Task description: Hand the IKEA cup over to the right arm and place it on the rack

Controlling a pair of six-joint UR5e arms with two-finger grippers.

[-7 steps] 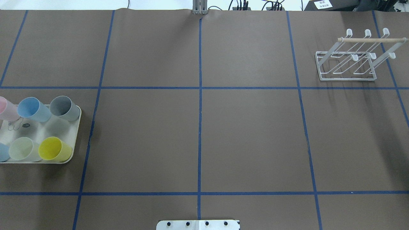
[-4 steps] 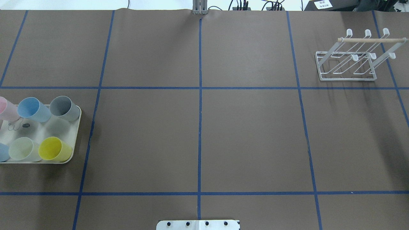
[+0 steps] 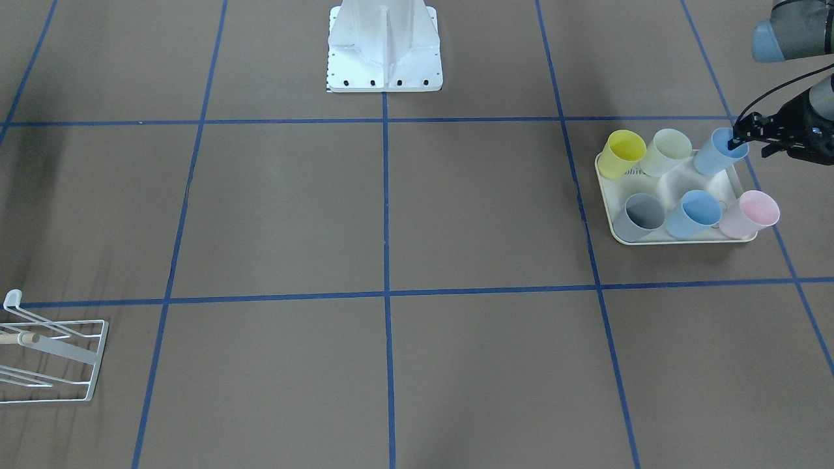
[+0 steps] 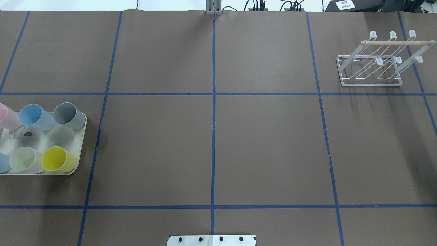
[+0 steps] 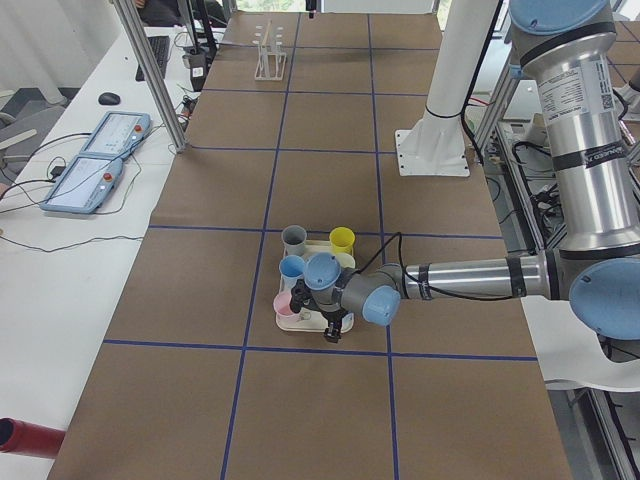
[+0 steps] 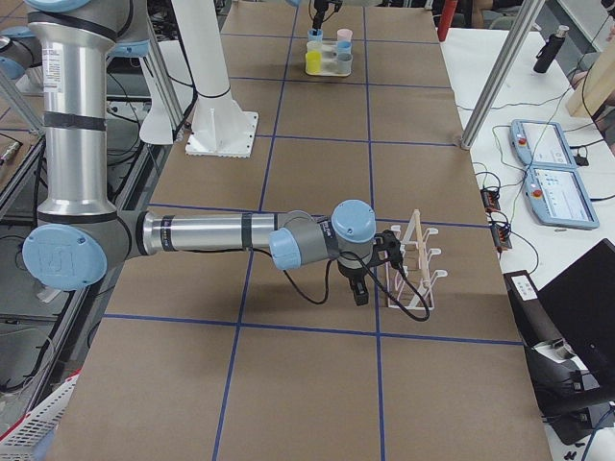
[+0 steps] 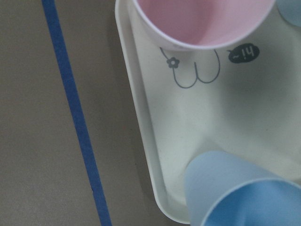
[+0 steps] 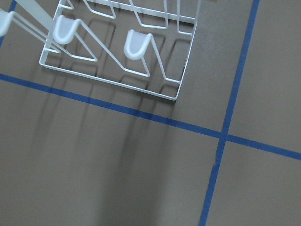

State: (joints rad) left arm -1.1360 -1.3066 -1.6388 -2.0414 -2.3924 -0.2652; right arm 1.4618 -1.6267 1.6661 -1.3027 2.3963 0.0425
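Several pastel cups stand on a cream tray (image 3: pixel 671 184). My left gripper (image 3: pixel 750 146) hangs open over the tray's outer corner, one finger at the rim of a light blue cup (image 3: pixel 715 154). The left wrist view shows that blue cup (image 7: pixel 235 193) below and a pink cup (image 7: pixel 202 21) above, with no fingers in frame. The white wire rack (image 4: pixel 370 84) with its wooden dowel stands at the far right. My right gripper (image 6: pixel 352 286) hovers beside the rack (image 6: pixel 413 269); it is open. Neither arm shows in the overhead view.
The tray (image 4: pixel 41 136) also holds yellow (image 4: pixel 56 159), pale green (image 4: pixel 24 159), grey (image 4: pixel 68 115) and another blue cup (image 4: pixel 34 117). The robot's white base plate (image 3: pixel 384 58) sits at the table's middle edge. Blue tape lines grid the brown table.
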